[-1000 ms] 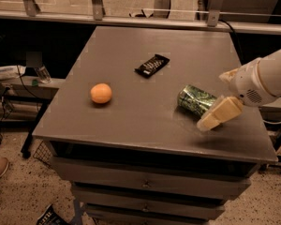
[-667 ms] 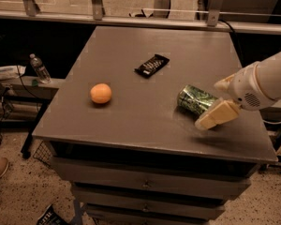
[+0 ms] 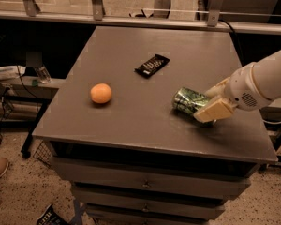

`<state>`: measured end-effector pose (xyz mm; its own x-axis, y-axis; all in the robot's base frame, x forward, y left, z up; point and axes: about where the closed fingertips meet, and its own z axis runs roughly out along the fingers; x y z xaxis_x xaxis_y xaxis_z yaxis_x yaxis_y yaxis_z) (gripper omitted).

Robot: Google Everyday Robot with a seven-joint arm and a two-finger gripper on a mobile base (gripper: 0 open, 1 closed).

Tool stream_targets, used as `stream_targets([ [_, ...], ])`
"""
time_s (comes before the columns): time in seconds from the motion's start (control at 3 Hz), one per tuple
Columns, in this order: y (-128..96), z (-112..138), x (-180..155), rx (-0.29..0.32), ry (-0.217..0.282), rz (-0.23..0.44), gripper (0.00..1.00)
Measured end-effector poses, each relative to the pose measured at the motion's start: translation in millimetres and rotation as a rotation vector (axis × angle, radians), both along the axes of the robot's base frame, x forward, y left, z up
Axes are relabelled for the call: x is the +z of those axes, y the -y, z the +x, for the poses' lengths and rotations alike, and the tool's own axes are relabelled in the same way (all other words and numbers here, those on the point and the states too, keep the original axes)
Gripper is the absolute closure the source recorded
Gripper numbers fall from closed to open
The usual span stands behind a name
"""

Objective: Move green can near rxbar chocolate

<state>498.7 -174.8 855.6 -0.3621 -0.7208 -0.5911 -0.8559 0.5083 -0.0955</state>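
The green can (image 3: 187,101) lies on its side on the grey table (image 3: 131,125), right of centre, its silver end facing left. My gripper (image 3: 210,103) comes in from the right on a white arm and sits around the can's right end, one cream finger (image 3: 214,111) in front of it and one behind. The rxbar chocolate (image 3: 152,65), a flat black bar with white lettering, lies further back and to the left of the can, well apart from it.
An orange fruit (image 3: 101,93) sits on the left part of the table. The table's front edge lies some way below the can. Drawers are under the table; a railing runs behind it, and clutter stands on the floor at left.
My gripper and arm have shifted slightly left, closing in on the can's right end. The can has also shifted slightly left; the bar and orange have not moved.
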Motion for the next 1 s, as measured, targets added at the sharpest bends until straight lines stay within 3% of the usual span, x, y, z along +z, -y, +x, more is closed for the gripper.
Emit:
stream_targets([
  [0.33, 2.8, 8.9, 11.4, 0.009, 0.032, 0.014, 0.87],
  [0.67, 13.2, 34.7, 39.1, 0.013, 0.118, 0.002, 1.0],
  [1.0, 20.0, 57.8, 59.9, 0.009, 0.185, -0.015, 1.0],
])
